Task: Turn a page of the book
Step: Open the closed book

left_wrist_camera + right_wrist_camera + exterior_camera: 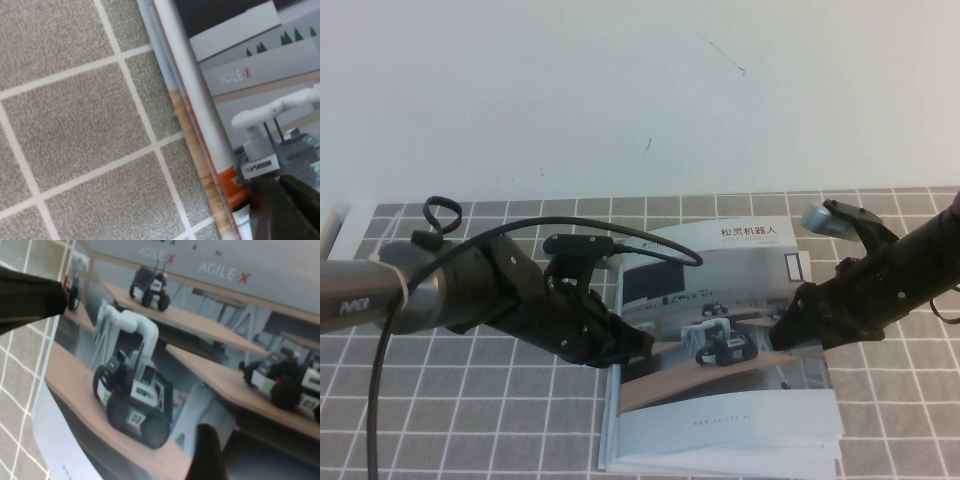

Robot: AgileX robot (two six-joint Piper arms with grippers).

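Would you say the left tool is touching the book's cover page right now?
Cannot tell. The left wrist view shows the left tool over the page by the book spine, no plain contact.

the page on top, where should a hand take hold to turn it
Judging by its pose, take the page at its free right edge, coming from the right, since the book is bound on its left. The right hand is already there; the left hand sits at the spine.
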